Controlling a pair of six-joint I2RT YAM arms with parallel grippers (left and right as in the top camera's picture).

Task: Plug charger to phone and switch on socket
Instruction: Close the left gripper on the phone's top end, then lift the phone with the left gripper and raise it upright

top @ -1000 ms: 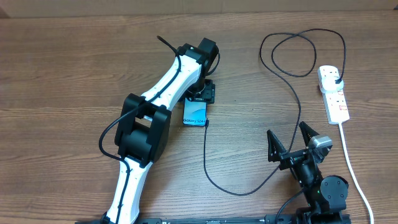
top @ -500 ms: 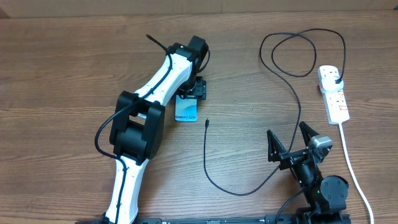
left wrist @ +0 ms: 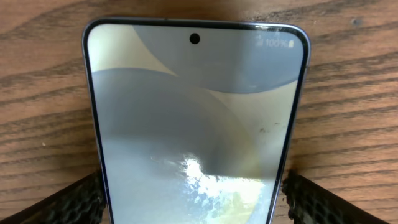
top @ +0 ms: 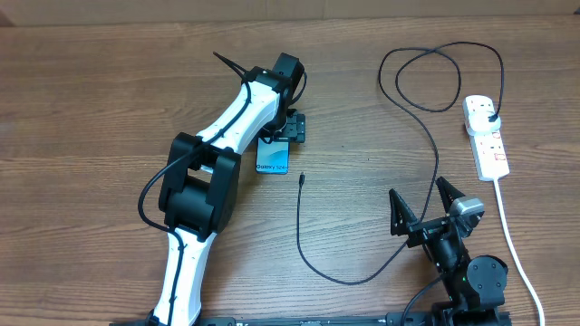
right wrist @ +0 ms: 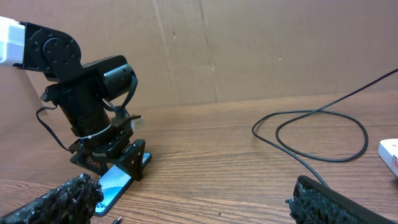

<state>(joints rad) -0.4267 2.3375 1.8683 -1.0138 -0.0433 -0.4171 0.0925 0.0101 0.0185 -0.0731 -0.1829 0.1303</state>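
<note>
We see the left gripper, jaws apart, straddling the phone, which lies flat on the table. The charger has its tip just right of the phone, not touching it. The right gripper hangs wide open and empty. The charger's plug sits in the socket at far right.

Slim rectangular phone: dark rim, screen in curved bands of pale blue-grey and cream with a white glare patch, and my black cross-hatched rubber pads at either edge. Flat wooden tabletop is brown, streaked with darker grain; the flat cardboard wall is plain tan. Long thin cable black; oblong plastic power strip white with red marks, its thick cord white; my left arm white-shelled, black at the joints.
</note>
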